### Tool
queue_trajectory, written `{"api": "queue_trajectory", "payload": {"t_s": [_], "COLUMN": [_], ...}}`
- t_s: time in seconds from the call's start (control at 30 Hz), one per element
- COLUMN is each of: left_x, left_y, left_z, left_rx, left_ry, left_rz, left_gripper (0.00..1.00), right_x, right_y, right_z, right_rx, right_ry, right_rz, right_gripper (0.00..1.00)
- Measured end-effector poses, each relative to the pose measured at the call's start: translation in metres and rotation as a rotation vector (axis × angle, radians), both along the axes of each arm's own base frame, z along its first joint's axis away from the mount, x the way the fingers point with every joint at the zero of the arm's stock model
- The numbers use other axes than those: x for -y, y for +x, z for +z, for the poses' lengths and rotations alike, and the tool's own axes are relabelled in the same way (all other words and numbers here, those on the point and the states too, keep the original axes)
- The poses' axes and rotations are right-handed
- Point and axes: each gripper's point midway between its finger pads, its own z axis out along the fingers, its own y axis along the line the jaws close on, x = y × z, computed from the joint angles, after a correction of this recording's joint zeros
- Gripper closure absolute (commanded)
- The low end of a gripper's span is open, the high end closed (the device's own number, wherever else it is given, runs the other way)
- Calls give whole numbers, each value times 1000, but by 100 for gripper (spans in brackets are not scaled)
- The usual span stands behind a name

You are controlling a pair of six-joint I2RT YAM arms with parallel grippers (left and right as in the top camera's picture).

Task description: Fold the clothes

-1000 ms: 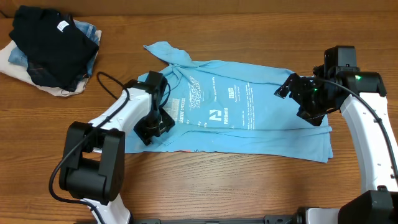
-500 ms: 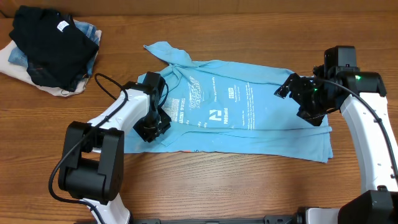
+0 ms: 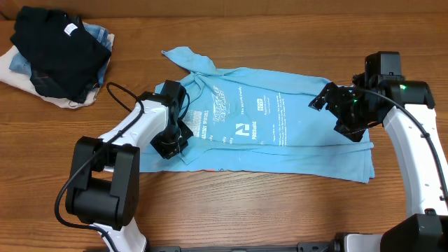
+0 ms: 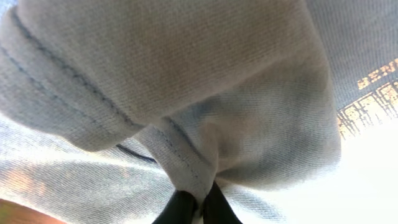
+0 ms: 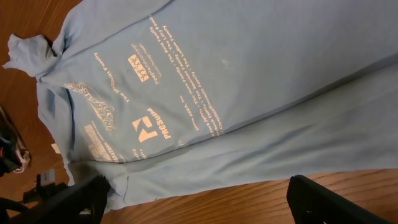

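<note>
Pretty early days on this one, I'd say. The blue T-shirt [image 3: 280, 133] lies mostly spread out across the middle of the table [image 3: 231, 210], print side up, wrinkly, with its long sides folded in toward the middle. The left end effector [image 4: 194, 204] is pinched tight on a bunched bit of hem at the shirt's left side. The right end effector [image 5: 196, 199] hangs wide apart over the right side, holding nothing. The other pile of clothes [image 3: 56, 56] sits upper left, untouched.
</note>
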Motion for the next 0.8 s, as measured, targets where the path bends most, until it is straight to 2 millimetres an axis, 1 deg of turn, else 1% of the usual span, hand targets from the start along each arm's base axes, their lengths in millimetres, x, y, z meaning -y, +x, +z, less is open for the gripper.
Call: {"api": "queue_trajectory", "payload": {"t_s": [0.2, 0.27, 0.37, 0.47, 0.67, 0.8], "left_x": [3, 4, 8, 11, 10, 6], "left_y": [4, 11, 27, 36, 36, 28], "left_z": [3, 5, 7, 8, 8, 8], "left_rx": [10, 34, 96, 131, 131, 98], "left_ry": [-12, -18, -34, -42, -40, -18], "left_rz": [1, 1, -4, -6, -7, -7], "left_gripper": [96, 96, 96, 96, 96, 96], "right_x": [0, 0, 0, 2, 2, 3], "right_y": [0, 0, 0, 0, 0, 0], "right_z": [0, 0, 0, -1, -1, -1], "right_rx": [0, 0, 0, -1, -1, -2], "right_ry": [0, 0, -3, -9, -15, -19], "right_rz": [0, 0, -1, -3, -4, -5], "right_gripper": [4, 4, 4, 4, 4, 4]}}
